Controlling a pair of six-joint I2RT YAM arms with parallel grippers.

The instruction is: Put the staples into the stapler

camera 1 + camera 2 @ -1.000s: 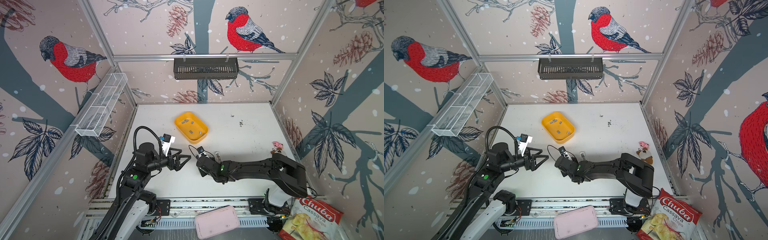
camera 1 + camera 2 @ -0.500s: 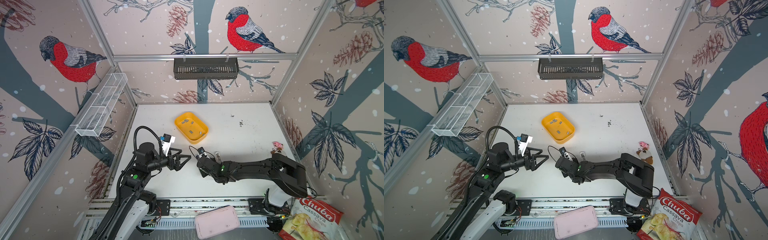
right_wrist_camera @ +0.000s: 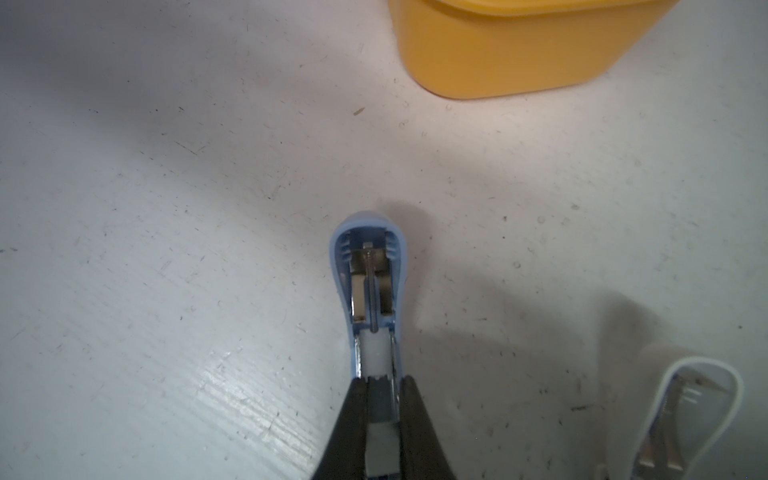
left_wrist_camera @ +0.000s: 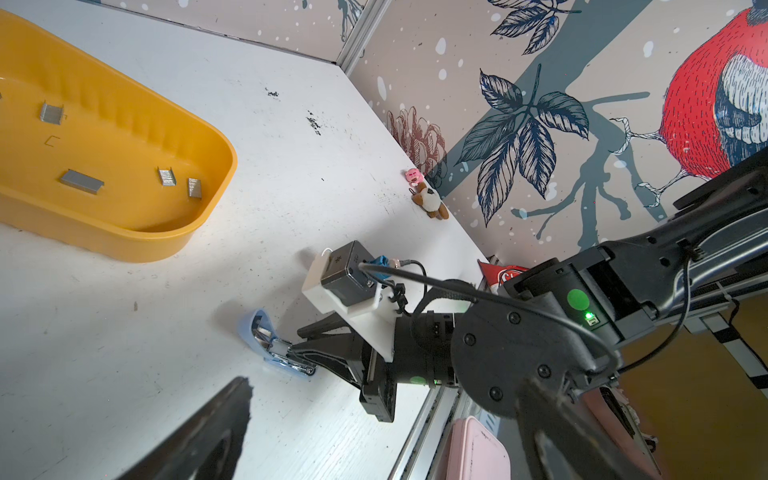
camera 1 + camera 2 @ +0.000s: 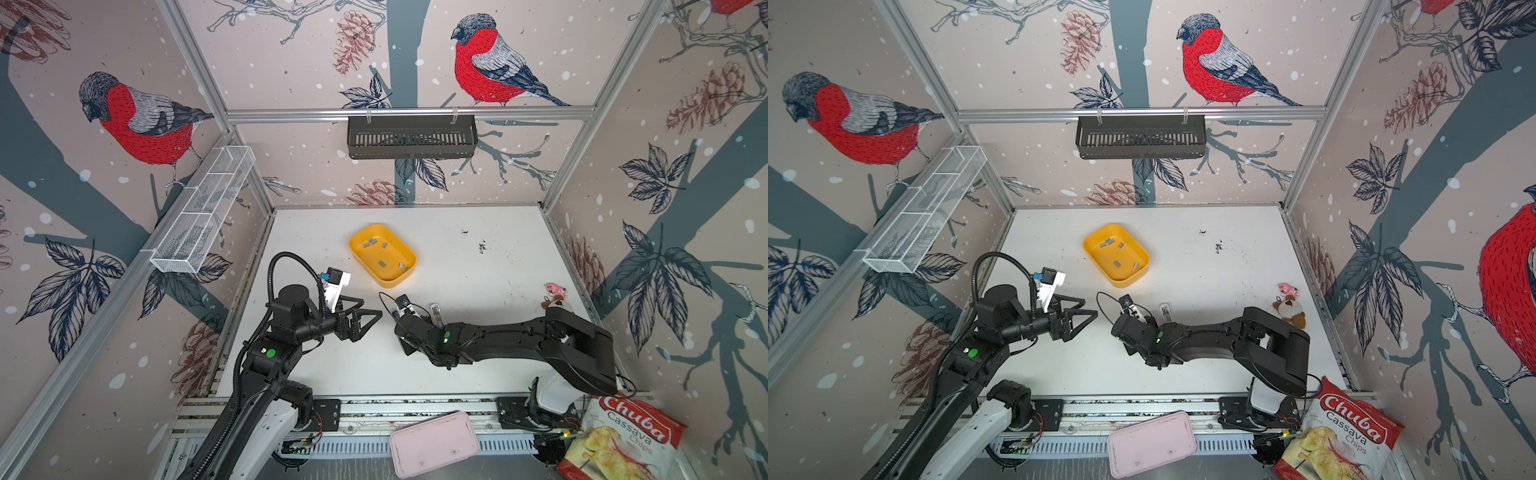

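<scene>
right gripper (image 3: 384, 386) clamped on a staple strip at an opened blue mini stapler (image 3: 370, 274) on the white desk (image 5: 478, 270), left gripper (image 5: 371, 308) wide apart nearby, staples (image 4: 81, 181) lying in yellow tray (image 4: 137, 245)

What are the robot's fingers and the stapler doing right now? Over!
Left fingers open, empty. Right fingers shut on staple strip over blue stapler, swung open. Staples lying in yellow tray. White stapler beside, not blocking.
</scene>
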